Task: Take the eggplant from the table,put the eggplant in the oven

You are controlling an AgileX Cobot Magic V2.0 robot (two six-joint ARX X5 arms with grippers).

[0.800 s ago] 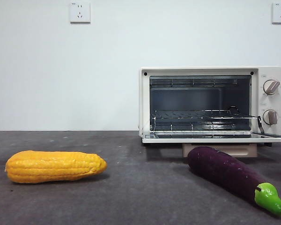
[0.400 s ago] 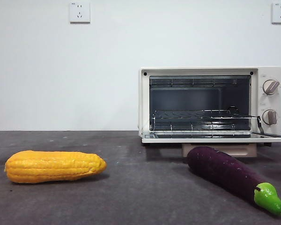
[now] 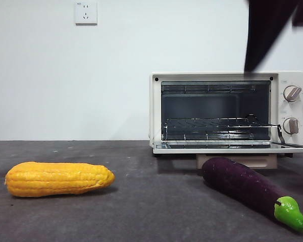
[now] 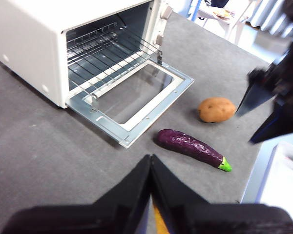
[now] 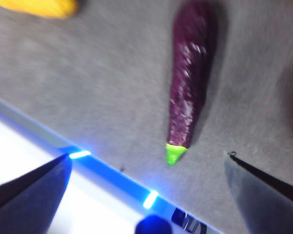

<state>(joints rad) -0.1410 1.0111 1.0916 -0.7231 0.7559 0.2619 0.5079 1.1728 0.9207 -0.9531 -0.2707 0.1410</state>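
The eggplant [image 3: 245, 185] is dark purple with a bright green stem cap, lying on a dark grey, faintly speckled worktop [image 3: 141, 212]. The oven [image 3: 227, 112] is cream-white with beige knobs, and the corn cob [image 3: 59, 178] is yellow with ribbed kernel rows. A brownish-orange lump [image 4: 216, 109], possibly a potato, sits near a black claw [image 4: 150, 163].

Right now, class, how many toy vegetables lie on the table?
3. The corn cob lies far to one side of the oven. The eggplant lies before the oven's open door. The potato sits beside the eggplant. Others may be out of view.
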